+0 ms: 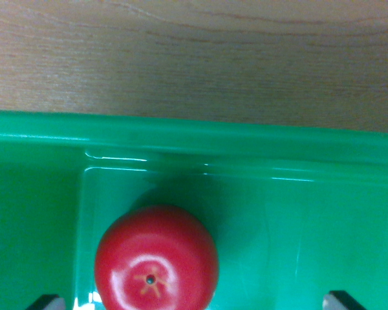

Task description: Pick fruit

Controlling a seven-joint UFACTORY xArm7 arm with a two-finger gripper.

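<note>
A glossy red fruit (156, 258), round and smooth like a plastic tomato or apple, sits inside a bright green tray (278, 145), seen from directly above in the wrist view. The fruit rests on the tray's flat floor toward the wrist view's left, near the inner wall, its top bearing a small orange star-shaped mark with a dark dot at the centre and a soft white sheen. The tray is shiny moulded plastic with a raised rim and a stepped inner ledge that catches thin highlights. Beyond the rim lies the bench (194, 58), a pale wood-grain surface with faint reddish lines. The hand (194, 301) is spread wide: two dark fingertips (46, 301) peek in at the bottom corners, one just beside the fruit, the other well apart from it, holding nothing.
</note>
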